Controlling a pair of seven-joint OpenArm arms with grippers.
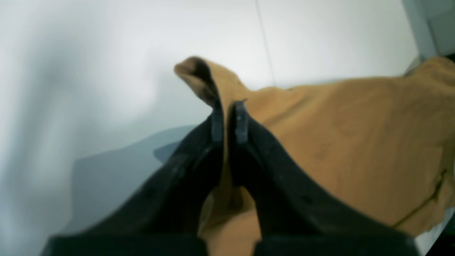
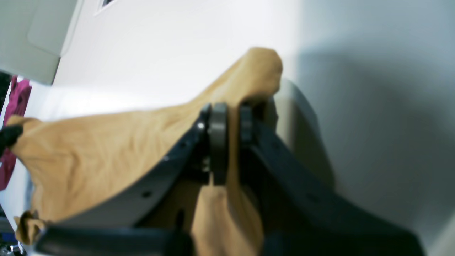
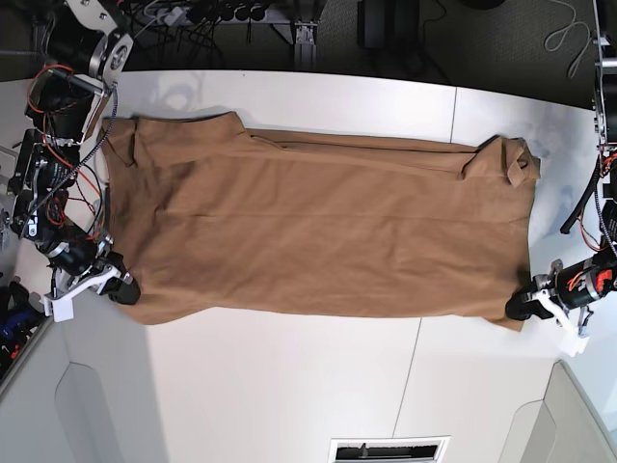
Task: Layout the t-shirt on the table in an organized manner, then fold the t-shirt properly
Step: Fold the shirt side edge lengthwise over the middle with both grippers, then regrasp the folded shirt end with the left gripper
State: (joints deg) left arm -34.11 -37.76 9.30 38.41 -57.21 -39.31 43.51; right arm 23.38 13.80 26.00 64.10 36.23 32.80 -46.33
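Base view: t-shirt [image 3: 318, 231] lying with long axis along table [image 3: 289, 386], left gripper [image 1: 229, 119] and right gripper [image 2: 231, 121] clenching opposite near-edge corners of it.

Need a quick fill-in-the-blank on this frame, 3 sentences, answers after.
1. The t-shirt is colored ____.
2. Each end effector, left and right, is shut on the shirt's ____.
3. The table under the shirt is colored ____.

Missing words: tan-brown; fabric; white
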